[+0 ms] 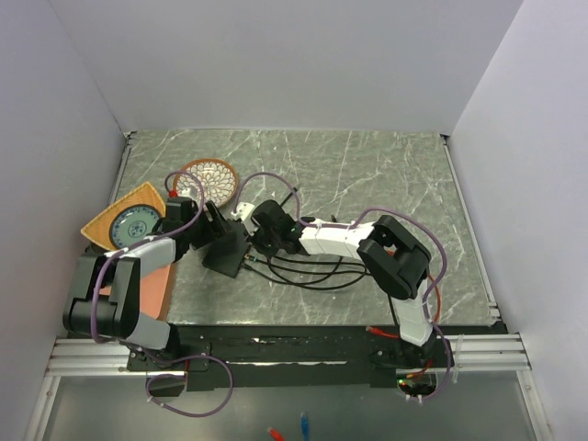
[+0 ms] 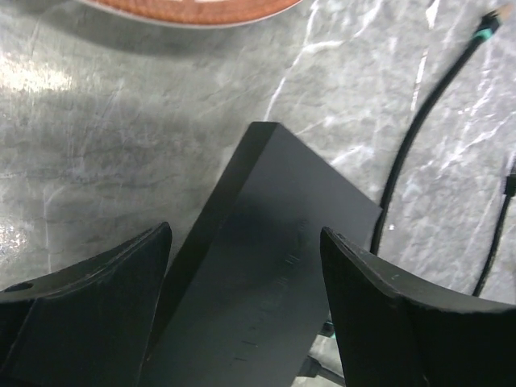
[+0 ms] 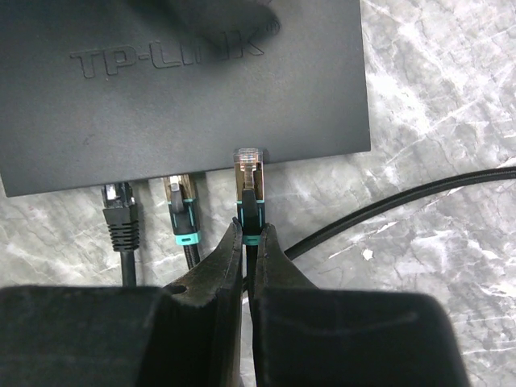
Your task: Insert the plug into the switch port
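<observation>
The switch (image 1: 226,250) is a flat matte-black box lying left of centre on the marble table. My left gripper (image 1: 211,226) is open, and its fingers (image 2: 105,290) straddle the switch (image 2: 266,266) from above. My right gripper (image 3: 248,230) is shut on the teal-banded boot of the plug (image 3: 249,181). The plug's clear tip is at the switch's socket edge (image 3: 306,153), near its right corner. Two other plugs, one black (image 3: 119,211) and one teal-banded (image 3: 181,214), sit in sockets to its left. In the top view the right gripper (image 1: 264,241) is right beside the switch.
A round patterned dish (image 1: 208,178) and an orange square plate (image 1: 129,223) holding a blue dish stand at the left. An orange mat (image 1: 152,287) lies under the left arm. Black cables (image 1: 312,273) loop across the table's front middle. A loose cable end (image 2: 485,24) lies beyond the switch.
</observation>
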You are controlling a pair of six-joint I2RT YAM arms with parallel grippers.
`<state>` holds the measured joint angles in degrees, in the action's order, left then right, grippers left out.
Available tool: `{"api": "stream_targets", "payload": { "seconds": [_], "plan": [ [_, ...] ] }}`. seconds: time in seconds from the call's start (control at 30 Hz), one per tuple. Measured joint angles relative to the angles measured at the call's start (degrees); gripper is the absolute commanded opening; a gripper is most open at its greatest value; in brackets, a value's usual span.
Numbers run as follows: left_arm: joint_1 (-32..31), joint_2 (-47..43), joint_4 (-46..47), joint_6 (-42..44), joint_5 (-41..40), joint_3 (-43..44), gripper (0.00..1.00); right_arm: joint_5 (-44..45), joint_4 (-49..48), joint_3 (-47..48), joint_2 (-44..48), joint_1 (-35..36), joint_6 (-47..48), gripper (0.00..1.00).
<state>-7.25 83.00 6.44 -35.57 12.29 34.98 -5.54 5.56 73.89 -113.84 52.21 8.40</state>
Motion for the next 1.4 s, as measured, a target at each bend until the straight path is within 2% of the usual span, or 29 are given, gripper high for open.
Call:
{"api": "stream_targets", "payload": {
  "seconds": [0.53, 1.1, 1.4],
  "plan": [
    [0.28, 3.82, 3.74, 0.76, 0.37, 0.72, 0.78, -1.01, 1.36, -0.02, -0.52, -0.35, 0.13, 0.0],
    [0.44, 7.58, 6.4, 2.49, 4.48, 2.29, 0.6, -1.25, 4.13, -0.33, -0.42, -0.5, 1.7, 0.0],
    [0.63, 8.68, 7.26, 3.28, 5.88, 2.67, 0.57, -1.49, 4.52, -0.31, -0.28, -0.48, 1.77, 0.0]
  ]
}}
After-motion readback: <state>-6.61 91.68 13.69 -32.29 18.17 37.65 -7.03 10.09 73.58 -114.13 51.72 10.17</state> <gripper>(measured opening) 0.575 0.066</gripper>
